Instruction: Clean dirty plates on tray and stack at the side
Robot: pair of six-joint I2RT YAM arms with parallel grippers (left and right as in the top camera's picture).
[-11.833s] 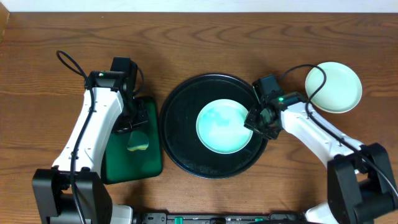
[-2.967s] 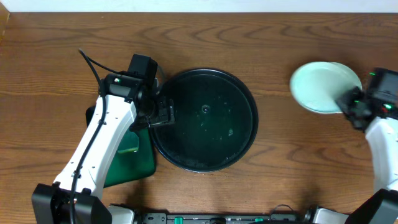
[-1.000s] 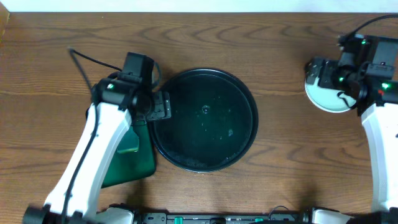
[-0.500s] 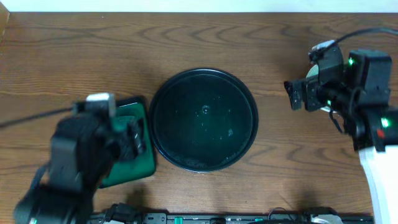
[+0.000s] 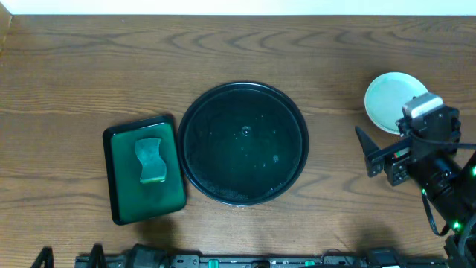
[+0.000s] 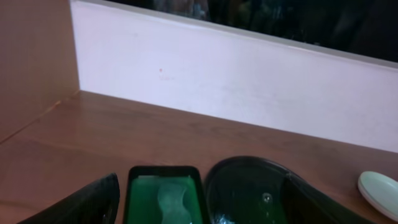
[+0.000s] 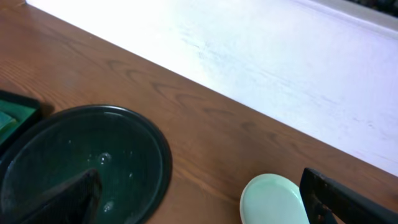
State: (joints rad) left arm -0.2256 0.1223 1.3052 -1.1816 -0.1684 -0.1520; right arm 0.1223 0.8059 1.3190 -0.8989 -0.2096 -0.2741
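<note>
The round black tray (image 5: 244, 143) sits mid-table with no plate on it, only a few water drops. The pale mint plates (image 5: 390, 100) rest in one pile on the wood at the far right; the top one looks clean, and I cannot tell how many lie under it. My right gripper (image 5: 378, 158) hovers open, high above the table, just in front of the pile. In the right wrist view the plates (image 7: 273, 200) and tray (image 7: 87, 163) lie below the open gripper (image 7: 199, 180). My left gripper (image 6: 200, 186) is open and raised, almost outside the overhead view.
A green rectangular tray (image 5: 119, 193) holding a green sponge (image 5: 151, 160) lies left of the black tray, and shows in the left wrist view as well (image 6: 140, 199). A white wall (image 6: 249, 81) runs along the table's far edge.
The left arm has drawn back toward the front and almost left the overhead view, uncovering the green tray. The right arm has pulled back from over the plates, which now show.
</note>
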